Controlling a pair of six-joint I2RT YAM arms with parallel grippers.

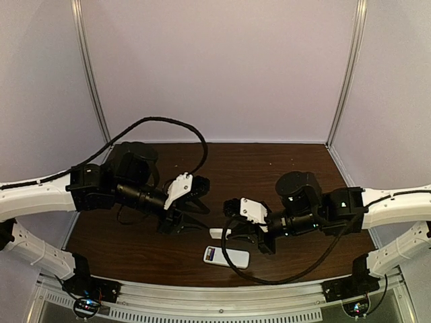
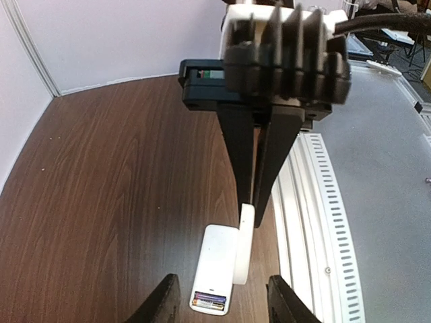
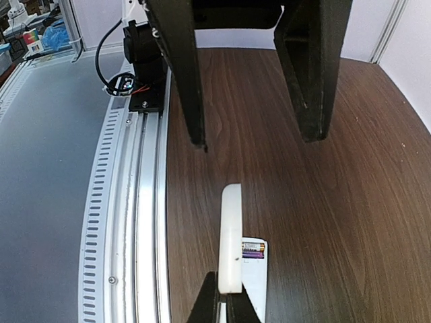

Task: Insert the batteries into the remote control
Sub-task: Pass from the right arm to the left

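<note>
The remote control (image 1: 226, 256) lies back up near the table's front edge. Its end compartment is uncovered, and the batteries (image 2: 209, 301), one gold-brown and one dark purple, lie in it side by side. They also show in the right wrist view, where the batteries (image 3: 253, 250) sit at the far end of the remote control (image 3: 256, 286). My right gripper (image 3: 225, 296) is shut on a white battery cover (image 3: 231, 235), held in the air behind the remote. My left gripper (image 2: 222, 279) hangs open to the left of the cover, pointing towards it, touching nothing.
A slotted aluminium rail (image 2: 323, 222) runs along the table's front edge, close beside the remote. Pale walls with metal corner posts (image 1: 91, 74) enclose the dark wood table (image 1: 256, 161). A black cable (image 1: 168, 124) arcs over the left arm.
</note>
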